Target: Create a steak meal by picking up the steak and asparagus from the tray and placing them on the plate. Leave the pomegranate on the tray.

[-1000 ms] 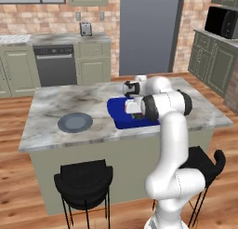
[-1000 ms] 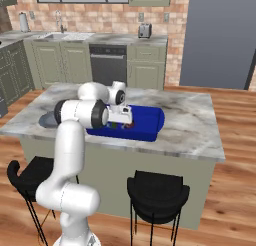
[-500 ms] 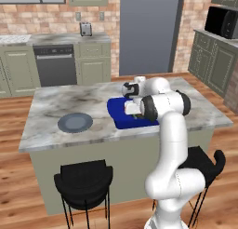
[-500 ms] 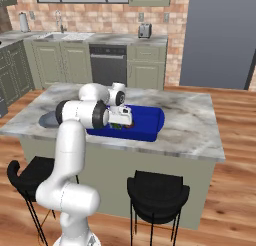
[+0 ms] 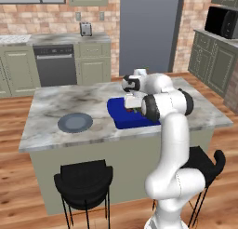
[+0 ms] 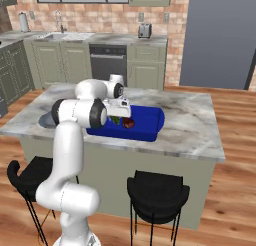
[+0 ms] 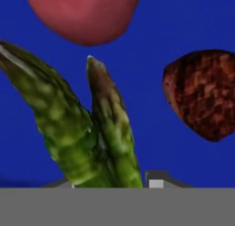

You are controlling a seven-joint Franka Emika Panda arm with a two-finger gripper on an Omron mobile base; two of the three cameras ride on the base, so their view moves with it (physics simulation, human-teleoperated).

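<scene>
The hand view looks straight down into the deep-blue tray (image 7: 151,46). The green asparagus (image 7: 105,138) runs from the bottom middle up to the left. My gripper (image 7: 109,181) sits low over its stalks, a fingertip (image 7: 156,180) pressed against each side, shut on the bundle. The dark red-brown steak (image 7: 204,94) lies apart on the right. The rounded red pomegranate (image 7: 85,14) is at the top edge. From the base, my gripper (image 5: 132,104) reaches down into the tray (image 5: 122,117). The grey-blue plate (image 5: 75,122) lies to its left on the island.
The marble island (image 5: 56,102) carries the tray (image 6: 145,125) and the plate (image 6: 46,121), which my arm partly hides in the right base view. Black stools (image 5: 83,179) stand along the near side. Cabinets and a toaster (image 5: 85,29) line the back wall.
</scene>
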